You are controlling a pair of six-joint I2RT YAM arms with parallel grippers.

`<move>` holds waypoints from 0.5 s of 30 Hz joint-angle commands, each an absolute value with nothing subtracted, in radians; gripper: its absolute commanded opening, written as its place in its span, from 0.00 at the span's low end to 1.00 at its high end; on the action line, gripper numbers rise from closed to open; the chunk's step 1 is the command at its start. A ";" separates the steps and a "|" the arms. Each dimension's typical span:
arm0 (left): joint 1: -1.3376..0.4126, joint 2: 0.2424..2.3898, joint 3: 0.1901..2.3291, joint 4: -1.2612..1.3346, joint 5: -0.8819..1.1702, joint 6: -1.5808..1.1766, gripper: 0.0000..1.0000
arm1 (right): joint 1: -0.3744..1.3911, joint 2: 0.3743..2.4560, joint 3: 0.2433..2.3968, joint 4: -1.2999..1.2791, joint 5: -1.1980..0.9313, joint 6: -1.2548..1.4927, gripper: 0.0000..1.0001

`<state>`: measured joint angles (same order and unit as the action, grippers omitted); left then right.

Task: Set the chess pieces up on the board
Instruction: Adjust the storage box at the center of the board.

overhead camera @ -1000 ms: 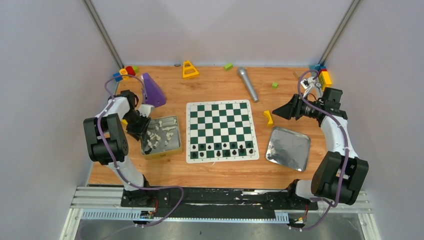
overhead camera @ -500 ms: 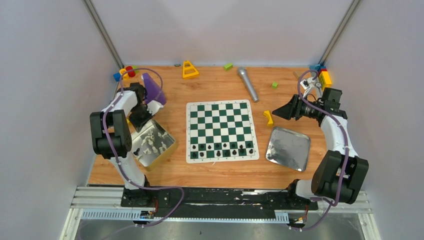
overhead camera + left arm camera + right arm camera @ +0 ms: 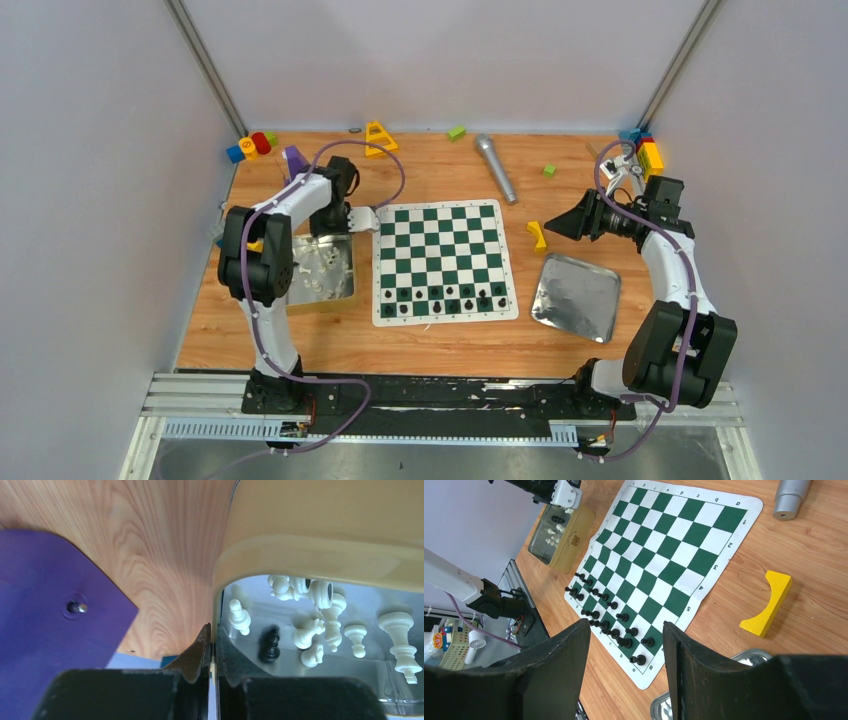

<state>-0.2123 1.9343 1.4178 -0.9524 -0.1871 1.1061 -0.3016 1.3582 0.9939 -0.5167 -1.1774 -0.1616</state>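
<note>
The green and white board (image 3: 441, 260) lies mid-table, with black chess pieces (image 3: 445, 298) standing in its two near rows. Several white pieces (image 3: 310, 635) and one black piece (image 3: 270, 645) lie loose in a gold-walled tin tray (image 3: 345, 270) left of the board. My left gripper (image 3: 214, 642) is shut on that tray's thin wall (image 3: 310, 555), at its far corner beside the board (image 3: 352, 218). Whether the tray is off the table I cannot tell. My right gripper (image 3: 550, 226) hangs open and empty right of the board, pointing sideways towards it (image 3: 625, 625).
An empty metal tray (image 3: 577, 296) sits at the right. A yellow arch block (image 3: 538, 236) lies by the board's right edge. A silver microphone (image 3: 495, 168), a purple scoop (image 3: 293, 160), a yellow triangle (image 3: 379, 139) and coloured blocks (image 3: 645, 152) are further back.
My left gripper closed on the tin tray's wall and swung from the tray's left side to its far right corner. The tray turned, then squared up beside the board. The right arm stayed still.
</note>
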 commanded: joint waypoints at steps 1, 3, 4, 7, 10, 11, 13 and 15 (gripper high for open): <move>-0.256 1.972 1.468 -0.938 -0.254 1.211 0.09 | -0.298 1.340 1.011 -0.505 -1.183 -0.193 0.56; -0.260 1.983 1.491 -0.936 -0.261 1.220 0.12 | -0.299 1.338 1.010 -0.505 -1.184 -0.195 0.56; -0.261 1.986 1.498 -0.932 -0.262 1.220 0.15 | -0.299 1.338 1.010 -0.507 -1.184 -0.196 0.56; -0.259 1.973 1.523 -0.908 -0.256 1.203 0.25 | -0.299 1.340 1.012 -0.508 -1.185 -0.197 0.56; -0.253 1.930 1.513 -0.891 -0.225 1.159 0.43 | -0.299 1.342 1.012 -0.510 -1.186 -0.198 0.56; -0.244 1.917 1.508 -0.882 -0.216 1.150 0.50 | -0.299 1.342 1.011 -0.510 -1.188 -0.198 0.56; -0.219 1.875 1.497 -0.874 -0.184 1.098 0.59 | -0.299 1.347 1.011 -0.509 -1.193 -0.198 0.56; -0.183 1.831 1.493 -0.869 -0.142 1.064 0.66 | -0.299 1.351 1.011 -0.512 -1.199 -0.197 0.56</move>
